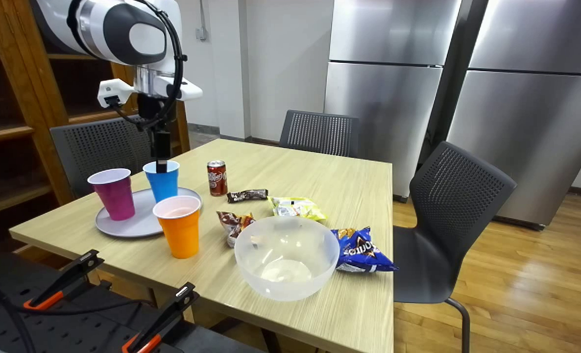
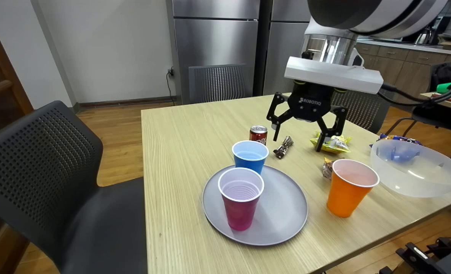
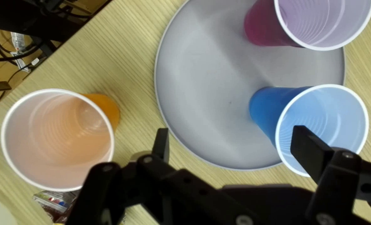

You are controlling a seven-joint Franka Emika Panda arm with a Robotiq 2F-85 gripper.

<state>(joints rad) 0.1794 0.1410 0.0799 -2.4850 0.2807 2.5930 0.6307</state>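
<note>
My gripper (image 2: 297, 143) hangs above the table with its jaws spread wide and nothing between them. In the wrist view one fingertip (image 3: 310, 153) overlaps the mouth of the blue cup (image 3: 265, 109); the fingers look higher than the cup and contact cannot be made out. The blue cup and a magenta cup (image 2: 240, 213) stand upright on a round grey plate (image 2: 282, 230), both looking hollow inside. Beside the plate, on bare wood, an orange cup (image 1: 182, 238) stands upright. A chocolate bar (image 2: 283, 147) and a red soda can (image 1: 217, 179) lie nearby, the can upright.
A translucent bowl (image 1: 285, 289) sits near the table edge. Around it are a blue chip bag (image 1: 364, 252), a yellow packet (image 1: 302, 210) and a brown snack packet (image 1: 232, 226). Dark chairs (image 1: 447, 235) surround the table; clamps (image 1: 158, 318) stick up at the robot's mount.
</note>
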